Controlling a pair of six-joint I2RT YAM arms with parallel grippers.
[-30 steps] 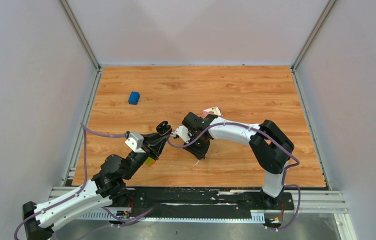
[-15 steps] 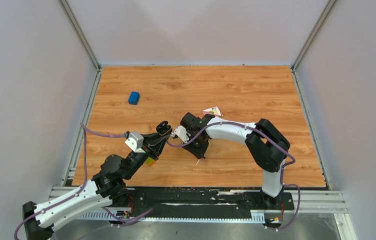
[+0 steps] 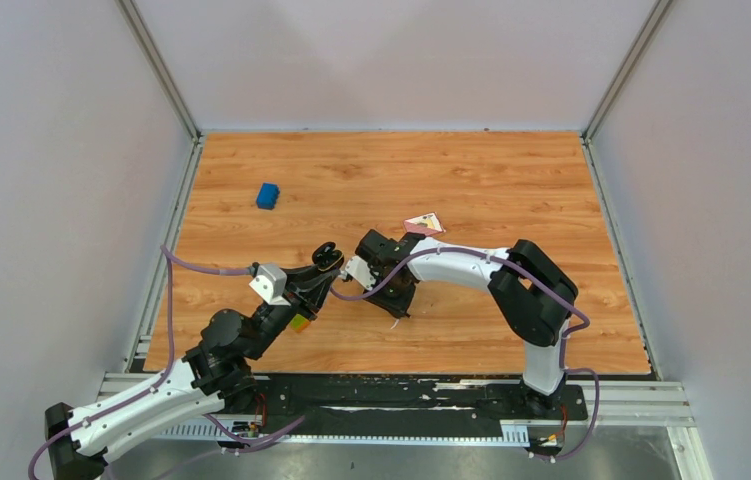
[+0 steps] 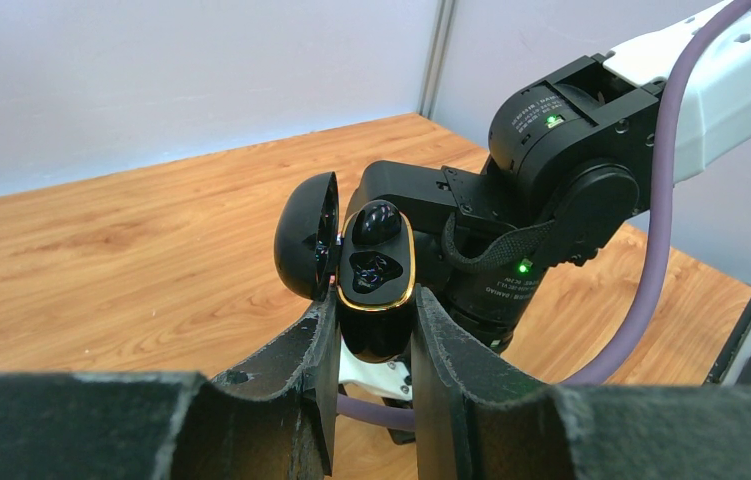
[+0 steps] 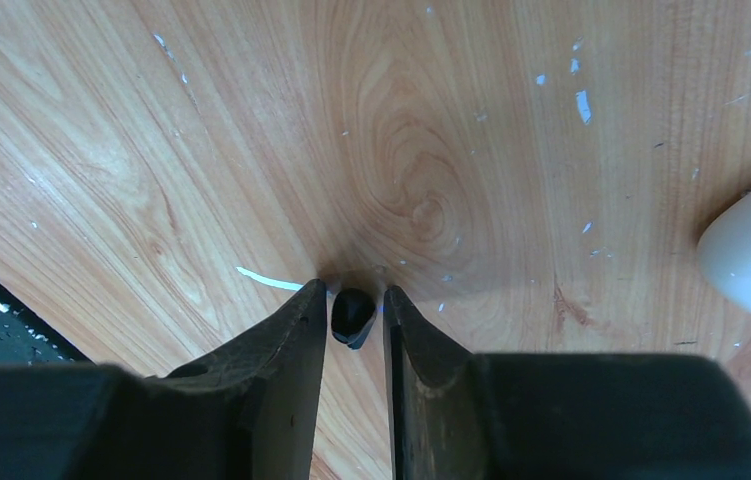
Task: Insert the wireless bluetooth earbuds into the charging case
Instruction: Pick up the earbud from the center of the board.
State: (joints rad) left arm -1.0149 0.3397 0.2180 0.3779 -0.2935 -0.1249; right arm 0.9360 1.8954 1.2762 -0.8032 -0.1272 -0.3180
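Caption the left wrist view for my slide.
Left hand grips the open, gold-rimmed black charging case before the right arm's black wrist.

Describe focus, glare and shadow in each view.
Top external: even, diffuse light, sharp throughout. Left wrist: charging case crisp with glossy highlights on its lid, near fingers blurred. Right wrist: earbud and wood grain sharp, soft shadow around it, finger bases dark and soft.

The left arm [image 3: 151,395] stretches forward and inward, its left gripper [image 4: 373,305] held above the table [image 5: 471,130], fingers [image 4: 306,355] clamped on the charging case [image 4: 376,335]. The right arm [image 3: 461,262] folds back toward centre, wrist tipped down, right gripper [image 5: 353,298] at the table, fingers either side of an earbud [image 5: 352,314]
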